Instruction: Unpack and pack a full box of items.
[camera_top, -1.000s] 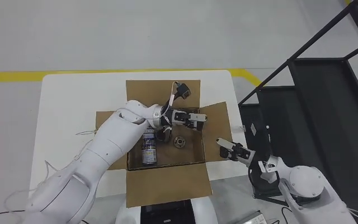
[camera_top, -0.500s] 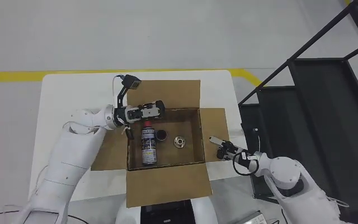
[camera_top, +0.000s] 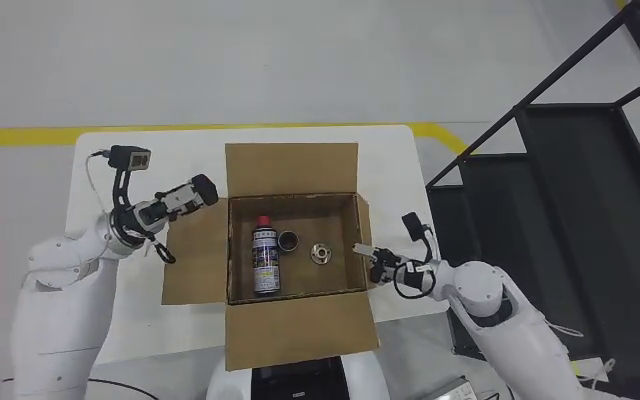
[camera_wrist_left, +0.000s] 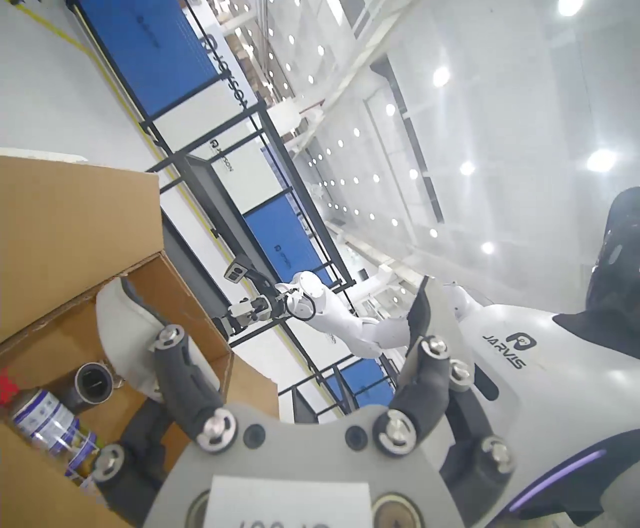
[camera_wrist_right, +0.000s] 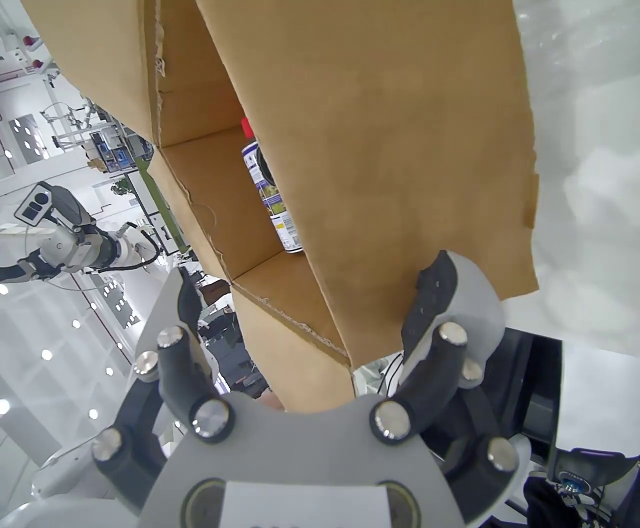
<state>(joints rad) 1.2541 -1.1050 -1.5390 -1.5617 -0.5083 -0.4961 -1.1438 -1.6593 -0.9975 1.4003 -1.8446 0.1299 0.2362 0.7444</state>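
Right gripper (camera_wrist_right: 310, 280) astride upright box flap (camera_wrist_right: 400, 150)

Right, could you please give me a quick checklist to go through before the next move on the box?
1. Left gripper open, empty: ok.
2. Left gripper outside the box: ok.
3. Right gripper astride the right flap: ok.
4. Flap clamped: not ok, jaws apart.
5. Spray can lying flat in box: ok.
6. Tube and metal ring on box floor: ok.
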